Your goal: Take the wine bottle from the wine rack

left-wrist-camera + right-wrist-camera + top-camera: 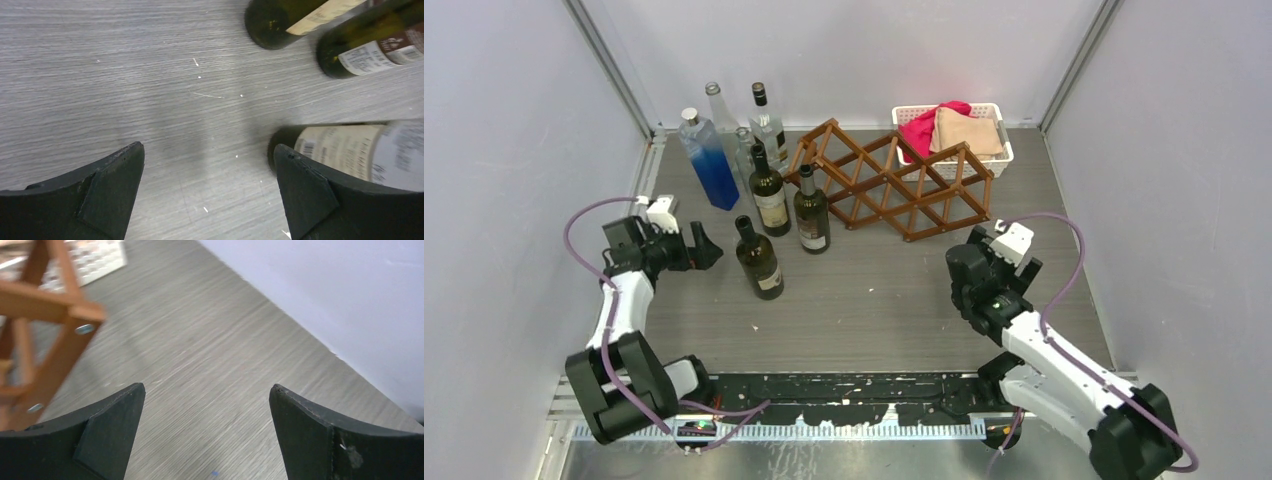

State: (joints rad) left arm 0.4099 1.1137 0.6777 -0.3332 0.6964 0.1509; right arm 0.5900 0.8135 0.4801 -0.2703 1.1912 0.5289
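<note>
The brown wooden wine rack [894,182] stands at the back middle of the table, and I see no bottle in its cells. Three dark wine bottles stand upright left of it: the nearest [760,260], and two behind it [770,192] [812,212]. My left gripper [705,248] is open and empty, just left of the nearest bottle. In the left wrist view that bottle [345,150] shows behind the right finger of the gripper [209,151]. My right gripper [977,248] is open and empty near the rack's right end. The rack's corner [47,315] shows in the right wrist view, left of the gripper [207,390].
A blue bottle [708,160] and clear glass bottles [767,125] stand at the back left. A white basket [999,155] with pink and tan cloths sits behind the rack. Grey walls close in the left, back and right sides.
</note>
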